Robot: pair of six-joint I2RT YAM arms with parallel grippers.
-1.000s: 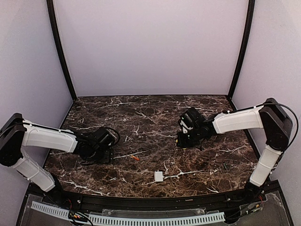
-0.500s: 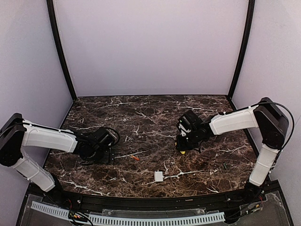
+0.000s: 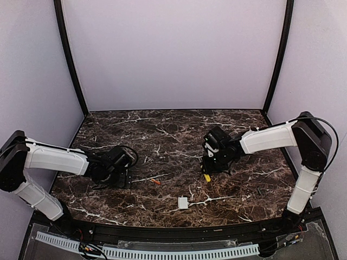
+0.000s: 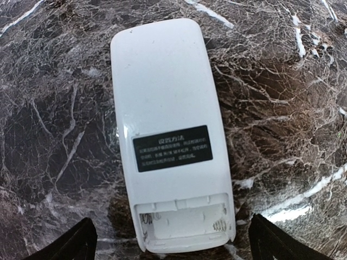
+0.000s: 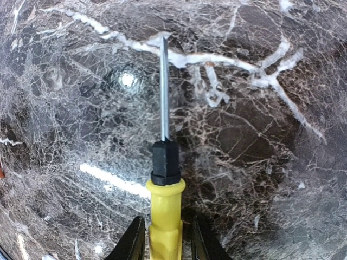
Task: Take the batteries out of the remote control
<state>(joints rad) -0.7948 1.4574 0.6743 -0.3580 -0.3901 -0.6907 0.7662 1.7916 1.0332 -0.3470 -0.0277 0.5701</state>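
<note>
Hovering left jaws (image 4: 173,246): apart, one tip either side of the remote's (image 4: 165,135) open-compartment end
remote: flat on table (image 3: 162,130), reaching ahead of left jaws
right jaws (image 5: 165,238): opening around screwdriver (image 5: 165,162) handle
battery (image 3: 155,182): orange, just right of left jaws

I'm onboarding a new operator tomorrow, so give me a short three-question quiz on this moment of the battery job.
1. Multiple choice. In the left wrist view, the remote control's battery compartment is: A) shut; B) open, no batteries seen inside; C) open, holding two batteries.
2. True or false: the right gripper grips the remote control.
3. Short answer: what colour is the battery lying loose on the table near the small white cover piece?
Key: 1 B. 2 False; it is opening around the yellow-handled screwdriver. 3 Orange-red.
</note>
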